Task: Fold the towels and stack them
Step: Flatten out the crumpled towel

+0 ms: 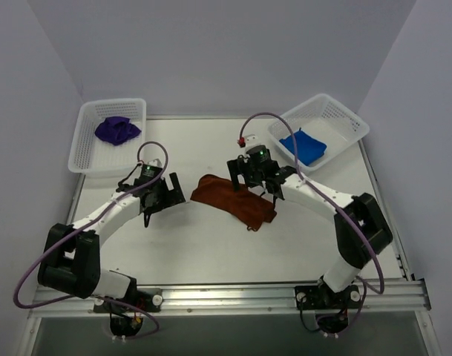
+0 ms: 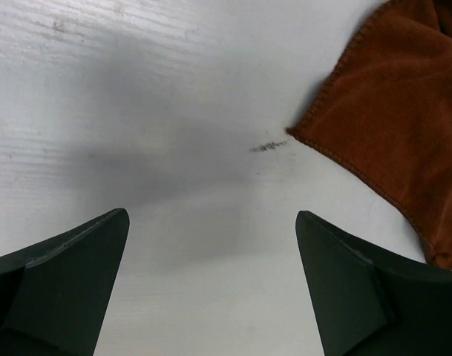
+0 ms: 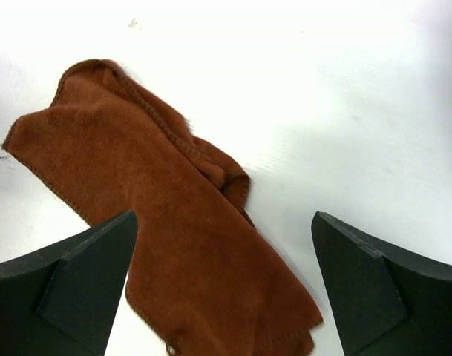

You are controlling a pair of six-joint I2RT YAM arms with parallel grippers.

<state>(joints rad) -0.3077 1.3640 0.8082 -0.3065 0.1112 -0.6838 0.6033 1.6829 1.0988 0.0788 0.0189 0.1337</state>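
A brown towel [image 1: 233, 198] lies loosely folded in a long strip in the middle of the table. It also shows in the left wrist view [image 2: 396, 126] and the right wrist view [image 3: 174, 237]. My left gripper [image 1: 168, 194] is open and empty over bare table just left of the towel's corner. My right gripper [image 1: 257, 180] is open and empty above the towel's right part. A blue folded towel [image 1: 303, 145] lies in the right basket [image 1: 344, 119]. A purple crumpled towel [image 1: 116, 130] lies in the left basket [image 1: 88, 152].
The white table [image 1: 211, 245] has side rails and a metal rail along its near edge. A red plug on a purple cable [image 1: 242, 142] hangs near the right arm. A dark smudge [image 2: 268, 146] marks the table by the towel's corner.
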